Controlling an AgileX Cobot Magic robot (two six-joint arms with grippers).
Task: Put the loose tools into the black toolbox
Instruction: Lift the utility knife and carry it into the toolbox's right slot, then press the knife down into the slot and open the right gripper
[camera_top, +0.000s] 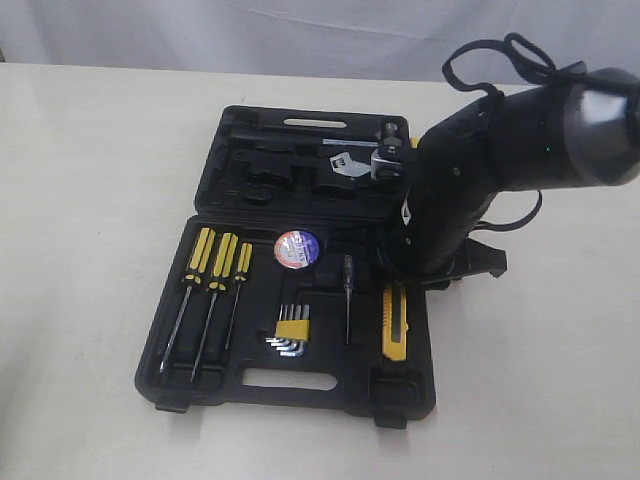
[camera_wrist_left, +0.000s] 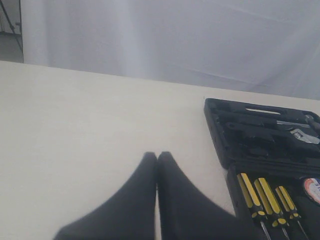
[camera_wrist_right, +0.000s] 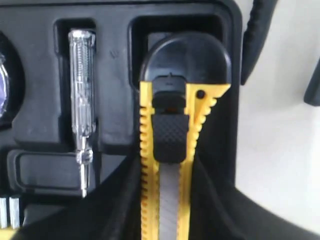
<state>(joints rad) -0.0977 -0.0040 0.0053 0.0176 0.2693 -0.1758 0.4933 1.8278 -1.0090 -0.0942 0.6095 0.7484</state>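
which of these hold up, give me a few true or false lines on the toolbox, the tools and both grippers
1. The utility knife sits between the fingers of the right gripper. True.
2. The tape roll lies outside the toolbox. False: it sits in a round recess inside the open toolbox.
3. The left gripper is shut with nothing in it. True.
4. Four yellow-black-handled drivers lie in the case. False: there are three screwdrivers, side by side at the end away from the knife.
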